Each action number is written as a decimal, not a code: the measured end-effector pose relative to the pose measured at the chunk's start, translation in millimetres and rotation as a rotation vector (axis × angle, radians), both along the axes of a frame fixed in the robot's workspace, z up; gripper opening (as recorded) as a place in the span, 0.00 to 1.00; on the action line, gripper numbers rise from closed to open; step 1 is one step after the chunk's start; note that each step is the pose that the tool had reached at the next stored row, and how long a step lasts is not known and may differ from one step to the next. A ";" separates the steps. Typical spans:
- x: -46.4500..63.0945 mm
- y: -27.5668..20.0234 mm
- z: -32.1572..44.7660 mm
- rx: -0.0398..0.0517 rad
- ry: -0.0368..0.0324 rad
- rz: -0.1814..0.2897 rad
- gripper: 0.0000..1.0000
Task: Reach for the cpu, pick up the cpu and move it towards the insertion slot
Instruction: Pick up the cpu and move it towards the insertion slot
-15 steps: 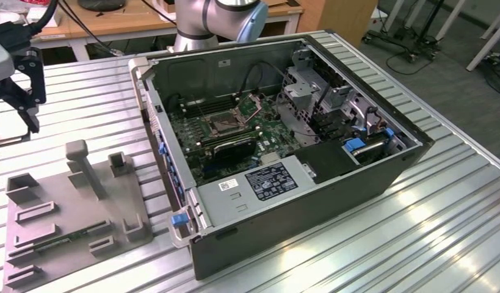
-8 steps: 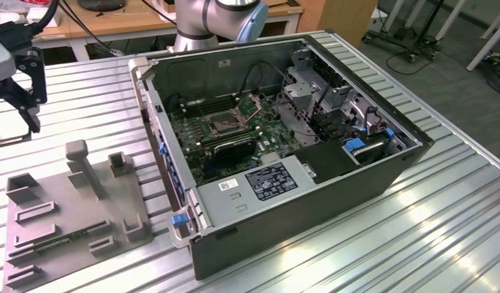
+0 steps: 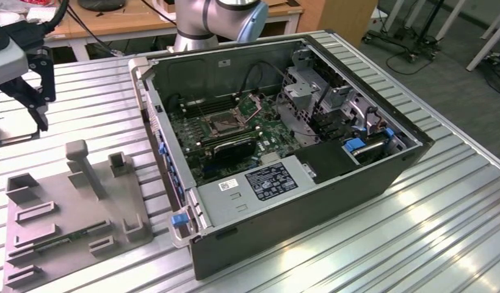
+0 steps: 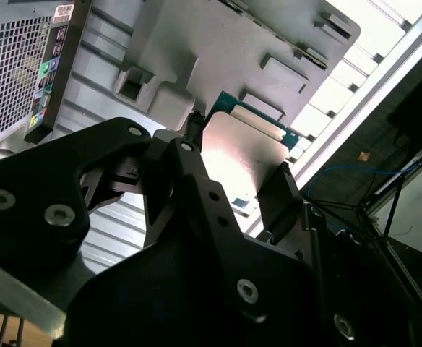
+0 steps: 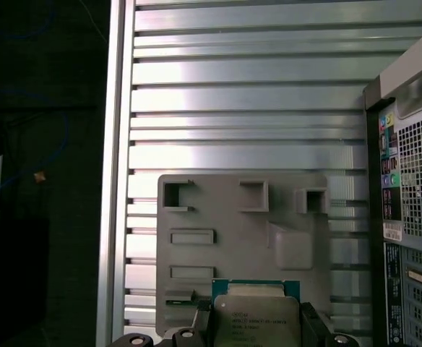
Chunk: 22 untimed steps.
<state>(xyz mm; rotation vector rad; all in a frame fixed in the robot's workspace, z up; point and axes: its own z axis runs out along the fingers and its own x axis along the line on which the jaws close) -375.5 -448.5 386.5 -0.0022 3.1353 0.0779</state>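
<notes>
The cpu (image 5: pixel 255 318) is a pale metal-topped chip on a green-edged carrier, sitting between my two black fingers (image 5: pixel 313 323) in both wrist views, and it hangs above the grey fixture plate (image 5: pixel 225 217). My gripper (image 4: pixel 236 173) is shut on the cpu (image 4: pixel 240 152). In the exterior view the gripper (image 3: pixel 34 113) is at the far left, above the table and beyond the fixture plate (image 3: pixel 71 213). The insertion slot (image 3: pixel 220 126), a dark square socket in a silvery frame, lies on the green motherboard inside the open computer case, well to the exterior view's right of the gripper.
The open black computer case (image 3: pixel 315 201) lies on the ribbed metal table (image 3: pixel 445 207); its near wall (image 3: pixel 156 134) stands between gripper and socket. The plate carries upright posts (image 3: pixel 80 162) and small holders. The table edge (image 5: pixel 113 181) runs beside the plate.
</notes>
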 end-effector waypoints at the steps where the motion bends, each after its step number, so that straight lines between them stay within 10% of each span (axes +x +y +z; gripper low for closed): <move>1: 1.3 0.0 0.0 0.0001 -0.0001 0.000 0.54; 22: 23.4 0.3 11.6 0.0000 0.0000 0.000 0.54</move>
